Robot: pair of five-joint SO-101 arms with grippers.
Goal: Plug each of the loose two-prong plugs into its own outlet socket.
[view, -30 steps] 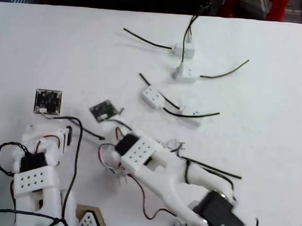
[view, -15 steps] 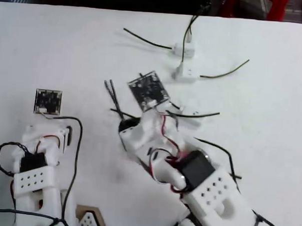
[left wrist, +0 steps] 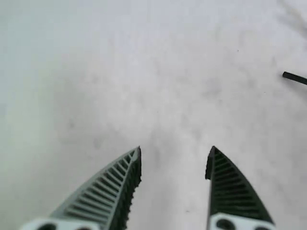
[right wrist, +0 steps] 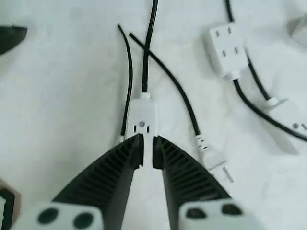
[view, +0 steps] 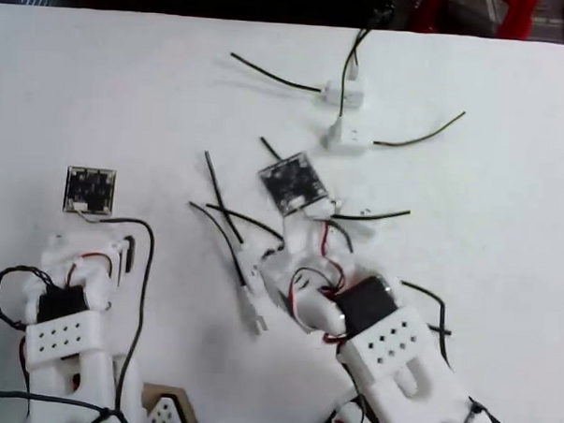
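My right gripper [right wrist: 146, 143] is almost closed, its tips over the near end of a white outlet block [right wrist: 142, 117] whose black cord runs away from me. A loose two-prong plug [right wrist: 213, 163] lies just beside it on its own cord. Farther off lie a second white outlet [right wrist: 223, 48] and another plug [right wrist: 288, 112]. In the high view the right arm [view: 388, 347] sits at centre bottom, with white pieces [view: 250, 299] and black cords [view: 221, 209] to its left. My left gripper [left wrist: 175, 153] hangs open over bare table; the left arm [view: 67, 305] is at the lower left.
Two more white connectors [view: 343, 94] [view: 349, 135] with cords lie at the back of the white table [view: 506, 231]. A black cord end [left wrist: 293, 76] lies ahead of the left gripper. A brown piece [view: 166, 408] sits at the front edge.
The right arm swung from the left side up toward the middle, then drew back toward the front. Black cords and white pieces now lie to its left. The left arm stayed still.
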